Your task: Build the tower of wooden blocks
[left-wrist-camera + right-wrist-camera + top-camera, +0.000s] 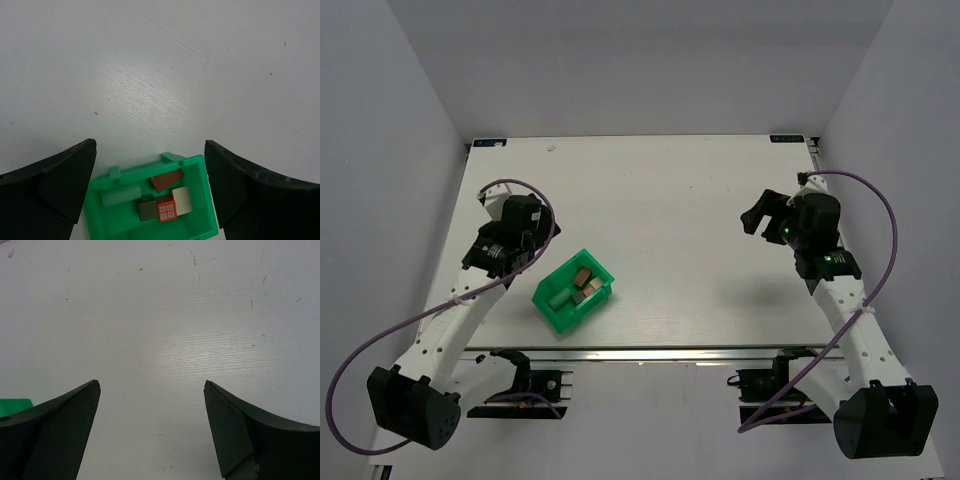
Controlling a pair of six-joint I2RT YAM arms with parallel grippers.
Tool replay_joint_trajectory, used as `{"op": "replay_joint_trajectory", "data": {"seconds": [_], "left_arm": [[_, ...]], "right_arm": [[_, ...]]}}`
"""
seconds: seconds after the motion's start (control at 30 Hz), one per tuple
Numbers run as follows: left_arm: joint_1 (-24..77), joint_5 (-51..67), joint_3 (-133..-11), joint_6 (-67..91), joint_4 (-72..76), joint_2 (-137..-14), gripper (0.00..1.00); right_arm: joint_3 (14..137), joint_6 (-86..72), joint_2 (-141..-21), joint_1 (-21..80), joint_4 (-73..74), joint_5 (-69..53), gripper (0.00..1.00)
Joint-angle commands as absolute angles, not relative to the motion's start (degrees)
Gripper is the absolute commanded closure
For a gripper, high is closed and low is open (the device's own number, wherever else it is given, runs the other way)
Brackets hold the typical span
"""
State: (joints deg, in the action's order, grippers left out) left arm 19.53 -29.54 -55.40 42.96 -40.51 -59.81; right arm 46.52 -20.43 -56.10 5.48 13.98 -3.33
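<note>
wooden blocks (166,210) lie in green bin (150,168); left pincer (150,145) and right pincer (151,383) gape empty.

- we see the left gripper (150,145) with its two dark fingers (55,192) spread wide, one at each lower corner of the view.
- between them, low in the view, a bright green bin (150,171) sits on the white table (160,75); the bottom edge cuts off its near end.
- in the bin we count five small wooden blocks, lying loose in one layer.
- a pale green block (120,196) lies at the left.
- a brown block (167,180) lies tilted by the far wall.
- a cream block (181,200) sits just beside a red block (167,210) marked with four small squares.
- a dark grey block (147,210) touches the red one's left side.
</note>
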Motion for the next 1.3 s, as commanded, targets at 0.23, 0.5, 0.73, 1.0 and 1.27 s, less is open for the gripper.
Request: {"op": "replay_joint_trajectory", "data": {"seconds": [0.23,0.5,0.73,1.0,1.27], "left_arm": [[19.34,-30.15,-55.55,43.51,-40.34,-54.93,0.02],[19.34,-31.91,-54.23,44.47,-40.25,-56.86,0.02],[19.34,-32.08,-54.32,45.79,-41.40,-57.83,0.02],[19.34,-33.75,-52.56,46.41,-41.75,-55.02,0.02],[19.34,-34.10,-51.68,46.41,-41.04,-54.05,0.02]], "right_arm": [[50.76,-16.79,-58.85,6.41,9.22,-28.33,0.11],[59.31,-14.42,-71.96,25.44,3.95,-29.80,0.11],[78.64,-8.35,-96.63,44.37,15.89,-16.80,0.11],[91.31,-8.79,-113.02,53.96,21.88,-1.94,0.13],[90.71,-10.28,-116.81,56.95,20.13,0.88,0.64]]}}
